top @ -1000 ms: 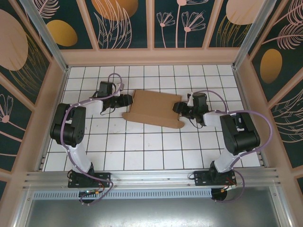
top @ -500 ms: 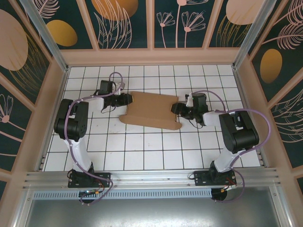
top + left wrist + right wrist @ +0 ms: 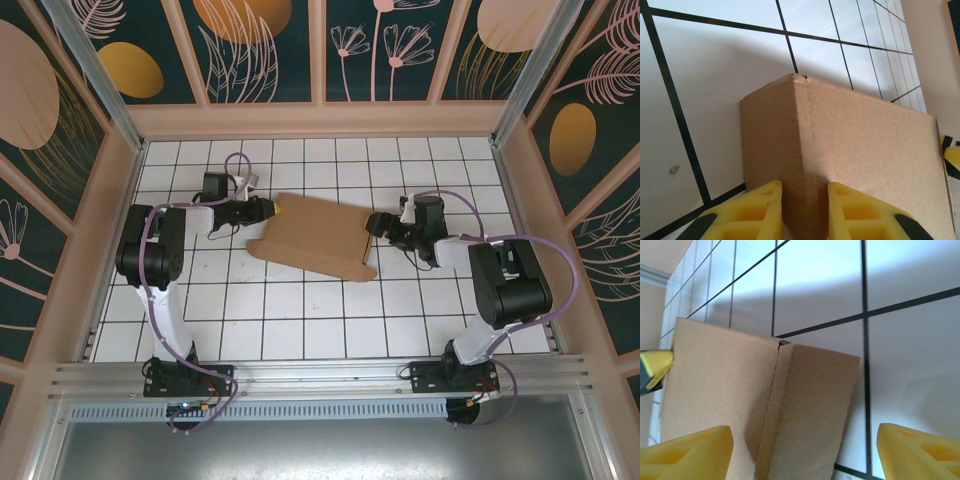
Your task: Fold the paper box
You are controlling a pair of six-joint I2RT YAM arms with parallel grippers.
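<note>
The white tiled table (image 3: 300, 320) leaves bare squares on every side of the paper box (image 3: 318, 237), which lies mid-table, slightly skewed, between the two arms and well clear of the walls (image 3: 320, 122). The left gripper (image 3: 268, 210) pinches its left edge (the left wrist view shows a raised crease filling the gap between the yellow fingers (image 3: 760, 212)). The right gripper (image 3: 378, 224) gapes wide at the right edge, its fingers (image 3: 690, 452) far apart.

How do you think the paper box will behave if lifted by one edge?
The paper box looks like thin sheet, so probably light. Its creased flaps would likely hinge when lifted. It may slide on the smooth table.
</note>
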